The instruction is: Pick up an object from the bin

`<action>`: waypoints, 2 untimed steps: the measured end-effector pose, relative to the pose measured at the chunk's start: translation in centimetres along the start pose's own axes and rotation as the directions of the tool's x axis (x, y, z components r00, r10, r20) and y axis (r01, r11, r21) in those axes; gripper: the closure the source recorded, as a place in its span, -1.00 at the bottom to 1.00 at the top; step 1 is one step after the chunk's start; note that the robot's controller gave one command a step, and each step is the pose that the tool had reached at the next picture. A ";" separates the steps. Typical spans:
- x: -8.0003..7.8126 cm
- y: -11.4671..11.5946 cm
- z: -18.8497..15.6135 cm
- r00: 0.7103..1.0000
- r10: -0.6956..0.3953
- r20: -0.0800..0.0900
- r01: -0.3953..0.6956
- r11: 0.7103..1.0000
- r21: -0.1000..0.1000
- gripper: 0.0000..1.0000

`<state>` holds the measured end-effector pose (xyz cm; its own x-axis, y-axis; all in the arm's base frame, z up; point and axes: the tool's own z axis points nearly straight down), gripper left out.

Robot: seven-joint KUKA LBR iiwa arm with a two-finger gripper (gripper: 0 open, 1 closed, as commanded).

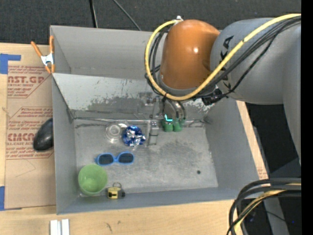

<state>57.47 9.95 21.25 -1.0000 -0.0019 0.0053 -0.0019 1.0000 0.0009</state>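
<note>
- Overhead, the gripper (163, 127) hung near the bin's (98, 53) far wall, its fingers spread and pinching nothing.
- A crumpled blue wrapper (133, 136) lay just left of it, with a clear cup (114, 132) beside that.
- Blue sunglasses (115, 158), a green cup (92, 179) and a yellow tape (114, 193) kept to the near left corner.
- The floor's right half was open, scuffed metal.

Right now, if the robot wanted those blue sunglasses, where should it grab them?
Probably at the thin bridge between the two lenses of the sunglasses, coming straight down from above. They lie flat on the bin floor, lenses side by side. The bridge looks like their narrowest part, with bare floor on both sides of it.
</note>
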 end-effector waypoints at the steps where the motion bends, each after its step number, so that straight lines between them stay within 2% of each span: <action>1: 5.3 5.2 14.8 1.000 0.015 -0.003 -0.015 1.000 0.001 -1.00; 2: 5.2 3.5 11.2 0.996 0.089 0.008 -0.089 0.996 -0.001 -1.00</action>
<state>52.21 13.44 10.07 -0.9962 0.0869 -0.0024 0.0869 0.9962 0.0012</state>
